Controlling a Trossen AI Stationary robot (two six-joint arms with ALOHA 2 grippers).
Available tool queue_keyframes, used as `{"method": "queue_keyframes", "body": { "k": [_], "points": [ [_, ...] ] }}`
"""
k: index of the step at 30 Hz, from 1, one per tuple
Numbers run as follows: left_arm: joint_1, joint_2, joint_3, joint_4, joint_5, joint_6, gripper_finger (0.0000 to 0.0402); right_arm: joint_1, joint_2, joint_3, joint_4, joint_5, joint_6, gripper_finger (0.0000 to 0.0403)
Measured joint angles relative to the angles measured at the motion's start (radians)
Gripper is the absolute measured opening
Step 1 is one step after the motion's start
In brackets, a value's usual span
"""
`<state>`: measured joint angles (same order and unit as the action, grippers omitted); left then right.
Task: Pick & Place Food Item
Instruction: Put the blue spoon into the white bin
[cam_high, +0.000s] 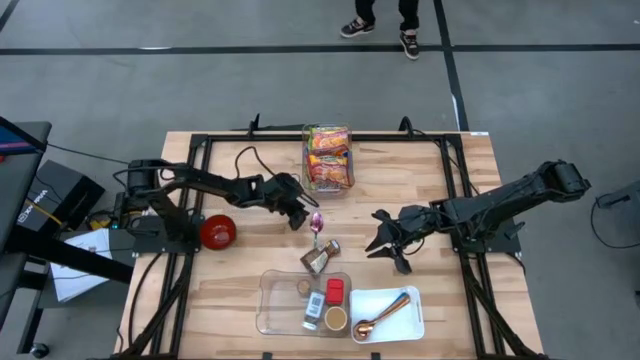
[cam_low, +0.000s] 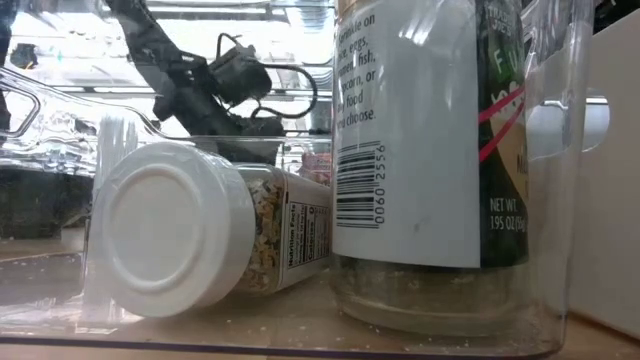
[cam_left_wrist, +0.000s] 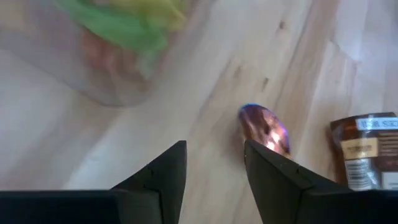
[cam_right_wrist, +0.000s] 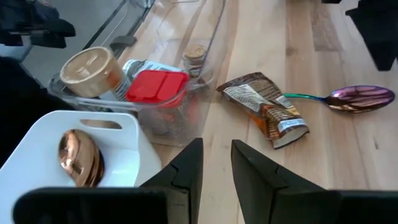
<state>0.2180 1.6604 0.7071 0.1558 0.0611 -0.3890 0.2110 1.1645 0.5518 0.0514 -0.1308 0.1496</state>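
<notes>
- Brown food packet (cam_high: 320, 257) lies flat on the wooden table (cam_high: 240, 300), mid-table, just above the clear bin's (cam_high: 275, 305) upper edge; nothing grips it.
- Iridescent purple spoon (cam_high: 318, 224) lies just above the packet, bowl toward the left arm.
- Left gripper (cam_high: 298, 214) sits just left of the spoon bowl; in its wrist view the fingers (cam_left_wrist: 163, 176) stand partly apart with bare wood between them, holding nothing; spoon bowl beside one fingertip.
- Right gripper (cam_high: 385, 240) hovers right of the packet, well apart from it; fingers (cam_right_wrist: 186, 168) nearly closed, narrow gap, empty.
- Clear bin holds spice jars, one with a red lid (cam_high: 335, 291).
- White tray (cam_high: 410, 318) beside the bin carries a copper spoon (cam_high: 380, 315).
- Clear tub of snack packets (cam_high: 328, 157) at table's far edge.
- Red bowl (cam_high: 218, 231) near the left arm base.
- Person's feet (cam_high: 380, 30) beyond the table.
</notes>
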Motion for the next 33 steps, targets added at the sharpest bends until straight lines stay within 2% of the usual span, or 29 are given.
{"method": "queue_keyframes", "body": {
  "k": [8, 27, 33],
  "points": [
    [-0.021, 0.076, 0.000, 0.091, 0.048, -0.044, 0.0164, 0.025, 0.000, 0.000, -0.004, -0.001, -0.001, 0.0078],
    [-0.055, 0.092, 0.000, 0.144, 0.021, -0.072, 0.0163, 0.024, 0.000, 0.000, -0.014, 0.000, -0.003, 0.0078],
    [-0.056, 0.152, 0.000, 0.211, 0.034, -0.105, 0.0163, 0.025, 0.000, 0.000, -0.016, 0.000, -0.003, 0.0078]
  ]
}}
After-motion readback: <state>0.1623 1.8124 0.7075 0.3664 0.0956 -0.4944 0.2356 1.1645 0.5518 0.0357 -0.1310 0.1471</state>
